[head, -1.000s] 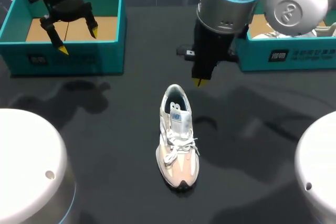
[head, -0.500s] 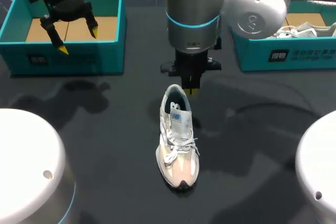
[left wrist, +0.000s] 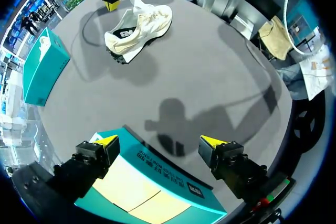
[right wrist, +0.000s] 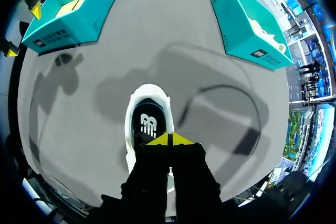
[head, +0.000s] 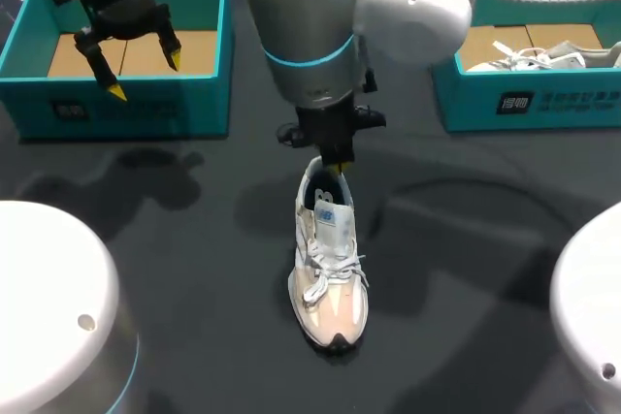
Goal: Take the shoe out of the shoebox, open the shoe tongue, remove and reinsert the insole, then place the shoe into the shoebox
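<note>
Soft white and tan cloth on the sneaker [head: 330, 269]. Smooth teal cardboard on the left shoebox [head: 146, 104], plain brown inside. Dark, matt surface [head: 194, 278]. Smooth, shiny grey shell on the right arm [head: 301, 16].

Even, fairly bright light falls from overhead on the dark table [head: 175, 269], which takes a dull sheen. Soft, overlapping shadows lie just ahead of the left pincer [left wrist: 160, 141], past the shoebox [left wrist: 168, 174] wall. A broad grey shadow spreads ahead of and beside the right pincer [right wrist: 169, 139], around the pale shoe [right wrist: 149, 124], which stands out bright.
</note>
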